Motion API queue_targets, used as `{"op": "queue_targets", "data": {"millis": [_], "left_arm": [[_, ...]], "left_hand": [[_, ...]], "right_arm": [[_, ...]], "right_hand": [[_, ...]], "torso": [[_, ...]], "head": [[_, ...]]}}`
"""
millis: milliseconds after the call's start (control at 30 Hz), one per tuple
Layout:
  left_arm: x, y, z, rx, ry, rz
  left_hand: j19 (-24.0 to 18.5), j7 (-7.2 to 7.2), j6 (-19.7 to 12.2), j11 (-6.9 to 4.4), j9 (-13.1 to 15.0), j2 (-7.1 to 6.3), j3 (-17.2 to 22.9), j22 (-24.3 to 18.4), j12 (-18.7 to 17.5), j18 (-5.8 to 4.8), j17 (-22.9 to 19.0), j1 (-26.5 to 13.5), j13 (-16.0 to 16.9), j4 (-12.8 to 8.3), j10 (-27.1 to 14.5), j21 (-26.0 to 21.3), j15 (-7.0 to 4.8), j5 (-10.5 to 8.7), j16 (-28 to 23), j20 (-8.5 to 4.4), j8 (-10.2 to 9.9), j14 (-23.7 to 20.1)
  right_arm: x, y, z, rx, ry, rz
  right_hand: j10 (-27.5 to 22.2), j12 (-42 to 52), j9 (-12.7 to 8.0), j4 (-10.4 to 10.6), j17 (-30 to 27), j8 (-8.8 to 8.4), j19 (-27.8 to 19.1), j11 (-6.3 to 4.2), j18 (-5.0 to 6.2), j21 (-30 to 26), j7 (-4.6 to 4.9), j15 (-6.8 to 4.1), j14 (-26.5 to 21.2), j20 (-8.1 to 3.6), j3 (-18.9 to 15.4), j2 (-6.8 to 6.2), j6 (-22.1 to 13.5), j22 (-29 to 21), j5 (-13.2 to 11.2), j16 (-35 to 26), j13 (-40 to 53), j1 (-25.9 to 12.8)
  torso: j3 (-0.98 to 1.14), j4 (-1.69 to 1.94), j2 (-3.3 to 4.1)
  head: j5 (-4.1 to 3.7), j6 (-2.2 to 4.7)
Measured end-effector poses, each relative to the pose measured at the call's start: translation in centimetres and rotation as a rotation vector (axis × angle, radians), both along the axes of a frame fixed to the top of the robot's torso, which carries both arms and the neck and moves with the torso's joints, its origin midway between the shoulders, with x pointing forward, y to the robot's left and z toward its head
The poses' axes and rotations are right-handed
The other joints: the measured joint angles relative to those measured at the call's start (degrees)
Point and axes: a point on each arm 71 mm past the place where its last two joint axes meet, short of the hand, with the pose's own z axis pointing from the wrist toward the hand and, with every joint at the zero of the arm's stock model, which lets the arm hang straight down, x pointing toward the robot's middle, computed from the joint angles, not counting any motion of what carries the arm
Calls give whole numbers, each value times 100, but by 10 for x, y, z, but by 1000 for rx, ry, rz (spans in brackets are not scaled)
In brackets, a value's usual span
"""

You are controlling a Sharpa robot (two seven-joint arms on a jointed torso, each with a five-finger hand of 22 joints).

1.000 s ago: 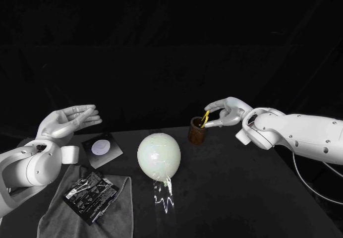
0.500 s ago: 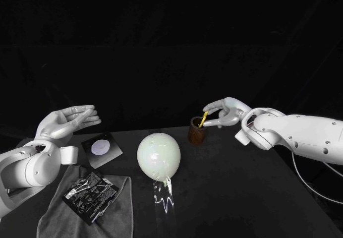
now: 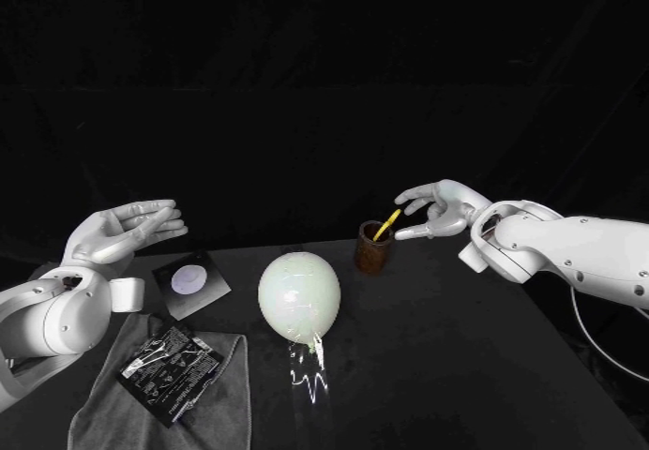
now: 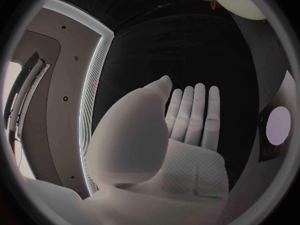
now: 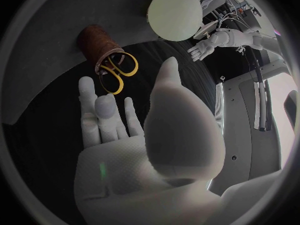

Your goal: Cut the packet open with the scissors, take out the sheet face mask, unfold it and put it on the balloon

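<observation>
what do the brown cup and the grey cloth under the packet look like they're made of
The cup is likely wood or matte plastic: brown, dull, no glare. The cloth is probably soft woven or microfibre fabric: matte grey, lying in gentle folds.

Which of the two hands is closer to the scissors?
The right hand, open beside the yellow-handled scissors standing in the brown cup. The left hand is raised at the other side of the balloon, far from them.
</observation>
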Motion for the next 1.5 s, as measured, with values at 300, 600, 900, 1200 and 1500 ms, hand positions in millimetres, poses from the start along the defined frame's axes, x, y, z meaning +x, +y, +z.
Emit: {"op": "queue_targets", "data": {"millis": [300, 600, 900, 1200, 1500], "left_arm": [[0, 3, 0, 2, -1, 6], [-3, 14, 2, 33, -18, 8], [-15, 23, 3, 148, -72, -52], [-34, 31, -7, 358, -120, -148], [-63, 40, -46, 514, -78, -227]], "left_hand": [[0, 0, 0, 0, 0, 0, 16, 0, -6, 15, -1, 0, 0, -16, 0, 0, 0, 0, 0, 0, 0, 0], [0, 25, 127, -53, 0, -30, 304, 32, -21, 58, 73, 30, 8, -126, 157, 42, -44, 0, 124, 0, 0, 86], [276, -66, 338, -209, 1, -173, 730, 314, -112, 56, 321, -113, 7, -334, 619, 606, -239, 0, 534, -210, 0, 567], [175, -47, 378, -194, -24, -252, 894, 529, -317, 53, 376, -192, 7, -498, 686, 928, -281, 0, 461, -298, -85, 709], [-170, 27, 302, -115, -54, -264, 1098, 484, -564, 51, 245, -250, 2, -671, 647, 841, -126, 0, -55, -169, -200, 431]], "right_arm": [[-11, -8, 9, -33, -18, -13], [-21, 20, 22, 71, -118, 39], [-30, 90, 32, 186, -188, 220], [-39, 155, 10, 173, -151, 409], [-53, 217, -15, 92, -143, 597]], "right_hand": [[516, 492, 3, -51, 305, 29, 40, -130, 11, 49, 96, -82, 213, 7, 339, 495, 117, 24, 0, 97, 144, 134], [1925, 1016, 20, -658, 2141, 467, 1188, -521, -46, 1687, 1037, -520, 1581, -429, 1438, 1740, 1233, 245, -35, 515, 172, 1911], [2687, 272, -440, -569, 3256, 342, 2215, -540, -361, 3912, 911, -636, 2091, -574, 2319, 1528, 1875, 245, 83, 651, -289, 2087], [2891, -120, -583, -294, 3301, 266, 2215, -698, -362, 3966, 896, -658, 2111, -574, 2567, 1208, 1927, 242, 30, 633, -426, 1715], [2867, -355, -650, -179, 3326, 199, 2233, -633, -362, 3990, 951, -633, 2086, -554, 2682, 1117, 1871, 241, 26, 622, -526, 1581]], "torso": [[-2, 2, 1], [1, 5, -5], [5, 16, -13], [-3, 58, -80], [-12, 116, -161]], "head": [[-14, -20], [130, -73], [651, -284], [1291, -641], [1959, -1007]]}}
